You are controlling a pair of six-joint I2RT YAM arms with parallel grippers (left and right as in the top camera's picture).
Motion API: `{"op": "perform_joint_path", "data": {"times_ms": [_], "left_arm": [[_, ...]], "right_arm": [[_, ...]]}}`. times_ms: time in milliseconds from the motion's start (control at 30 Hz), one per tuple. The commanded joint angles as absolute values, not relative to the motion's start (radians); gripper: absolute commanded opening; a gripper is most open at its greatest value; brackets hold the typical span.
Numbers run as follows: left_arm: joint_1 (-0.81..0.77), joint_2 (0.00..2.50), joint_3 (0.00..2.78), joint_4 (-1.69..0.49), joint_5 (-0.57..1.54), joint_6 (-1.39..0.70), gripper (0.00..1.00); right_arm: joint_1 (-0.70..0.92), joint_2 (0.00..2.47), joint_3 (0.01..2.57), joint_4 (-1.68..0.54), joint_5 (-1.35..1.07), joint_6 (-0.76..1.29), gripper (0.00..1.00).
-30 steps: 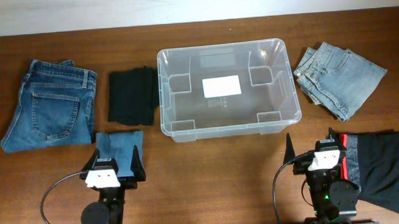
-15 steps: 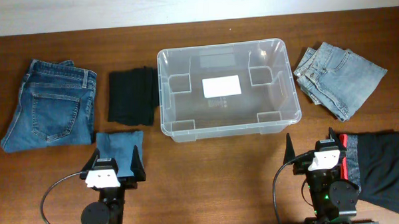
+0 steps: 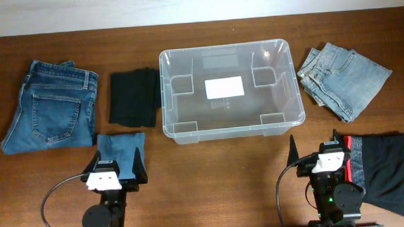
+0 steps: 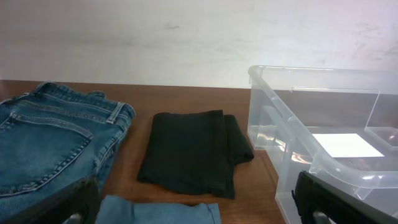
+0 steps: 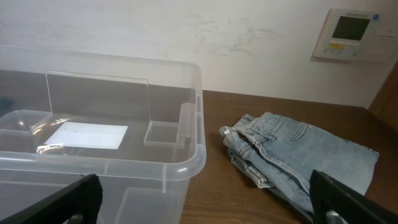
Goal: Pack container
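The left hand and right hand are black, pointed-fingered, with white tops.

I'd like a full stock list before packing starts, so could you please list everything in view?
container: 1, clear with a white base label, table centre, empty
dark jeans: 1, dark blue, folded, far left
black garment: 1, black, folded, between dark jeans and container
small cloth: 1, blue, folded, by the left gripper's fingers
light jeans: 1, pale blue, folded, right of container
striped garment: 1, black with red stripe, beside right gripper
wall panel: 1, white, on the wall
table: 1, brown wood
left gripper: 1, black, open
right gripper: 1, black, open
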State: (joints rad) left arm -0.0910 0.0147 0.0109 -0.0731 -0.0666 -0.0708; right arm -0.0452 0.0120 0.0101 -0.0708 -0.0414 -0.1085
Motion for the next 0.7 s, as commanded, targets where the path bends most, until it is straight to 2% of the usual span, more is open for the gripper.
{"op": "perform_joint_path", "data": {"times_ms": [0, 333, 433, 500, 667], "left_arm": [[-0.086, 0.007, 0.009, -0.079, -0.059, -0.054, 0.99], [-0.086, 0.007, 0.009, -0.08, -0.059, -0.054, 0.99], [-0.086, 0.007, 0.009, -0.08, -0.059, -0.054, 0.99], [-0.086, 0.007, 0.009, -0.08, -0.059, -0.054, 0.99], [-0.086, 0.007, 0.009, -0.08, -0.059, -0.054, 0.99]], "right_arm": [[-0.053, 0.005, 0.006, -0.076, -0.029, -0.103, 0.98], [-0.053, 0.005, 0.006, -0.06, -0.153, -0.042, 0.98], [-0.053, 0.005, 0.006, 0.025, -0.249, -0.042, 0.98], [-0.053, 0.006, 0.024, 0.081, -0.269, 0.01, 0.98], [-0.054, 0.035, 0.167, 0.037, -0.2, 0.164, 0.98]]}}
